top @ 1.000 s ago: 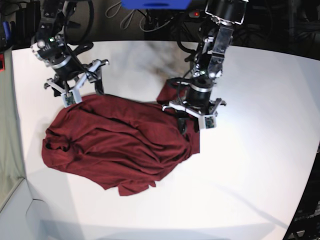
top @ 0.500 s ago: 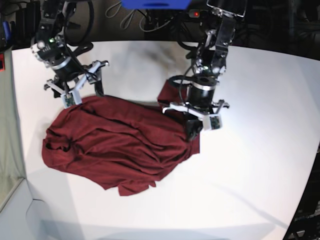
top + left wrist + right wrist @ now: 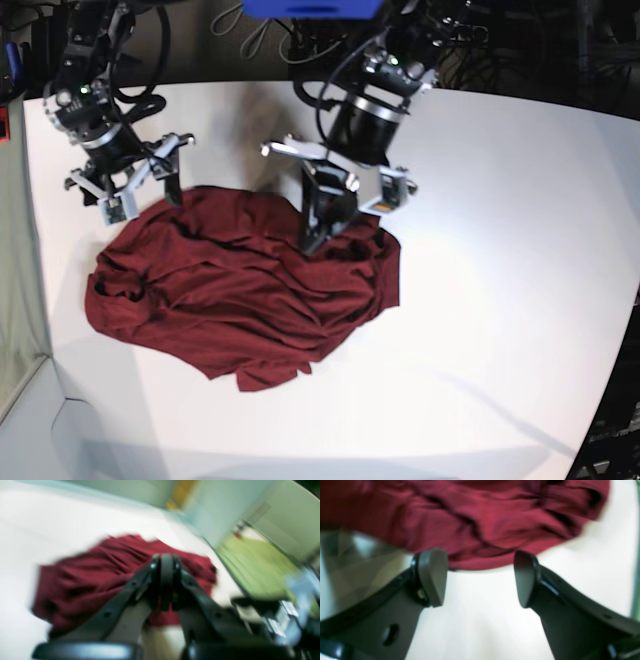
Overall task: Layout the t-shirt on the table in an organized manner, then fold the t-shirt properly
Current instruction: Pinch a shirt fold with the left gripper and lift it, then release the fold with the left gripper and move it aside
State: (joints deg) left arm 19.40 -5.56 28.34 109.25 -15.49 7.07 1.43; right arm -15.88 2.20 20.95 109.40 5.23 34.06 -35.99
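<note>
The dark maroon t-shirt (image 3: 240, 290) lies crumpled on the white table (image 3: 500, 300). My left gripper (image 3: 318, 235) points down into the shirt's upper right part, shut on a pinch of the fabric. In the left wrist view its fingertips (image 3: 166, 560) are pressed together over the blurred t-shirt (image 3: 100, 575). My right gripper (image 3: 135, 200) hovers at the shirt's upper left edge and is open. In the right wrist view this gripper (image 3: 480, 577) frames bare table (image 3: 482, 630), with the t-shirt (image 3: 482, 517) edge just past the tips and nothing between them.
Dark cables and equipment run behind the table's far edge, with a blue object (image 3: 310, 8) at the top. The table's left edge is close to the right arm. A pale ledge (image 3: 30, 420) sits at the lower left.
The left gripper has shut and swung left across the shirt's upper right part, bunching the fabric there. The right arm has shifted slightly left, still open.
</note>
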